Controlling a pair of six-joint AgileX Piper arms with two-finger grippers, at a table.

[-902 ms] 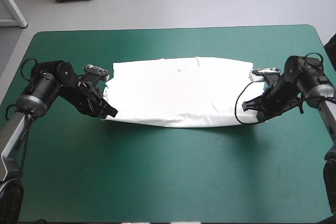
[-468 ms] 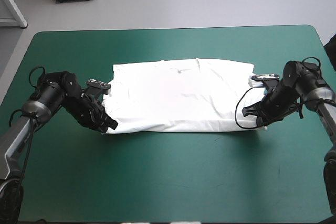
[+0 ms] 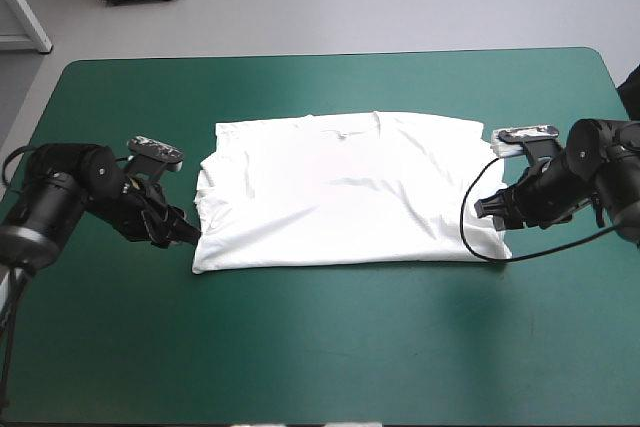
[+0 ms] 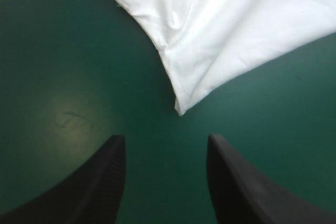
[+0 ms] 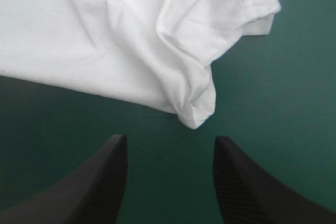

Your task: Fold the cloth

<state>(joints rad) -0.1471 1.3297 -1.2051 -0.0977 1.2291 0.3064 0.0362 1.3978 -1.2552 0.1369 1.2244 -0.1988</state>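
T-shirt: white, flat at frame centre in the high view, on the teal-green cover. Collar at the middle of its upper edge. Looks folded once into a wide band, though the layers are hard to make out.
Long axis: left-right across the frame, short ends facing the two arms.
Left gripper: frame left, mid-height, well above the cover. Its black fingers are spread wide and hold nothing.
Right gripper: frame right, mid-height, also well above the cover. Spread the same way, empty.
Lower-left corner: in the left wrist view, a pointed tip at frame centre. It lies just ahead of the gap between the fingers, in line with it, touching neither.
Lower-right corner: in the right wrist view, a rounded, doubled tip just right of frame centre. It is also just ahead of the gap, apart from both fingers.
Key relation: the shirt lies between the grippers. Each one faces inward at its own end corner on the lower edge.
Nearer arm: about even.
Next move, as a judgement: the left gripper draws back from the shirt, while the right goes to the shirt's right edge before pinching.
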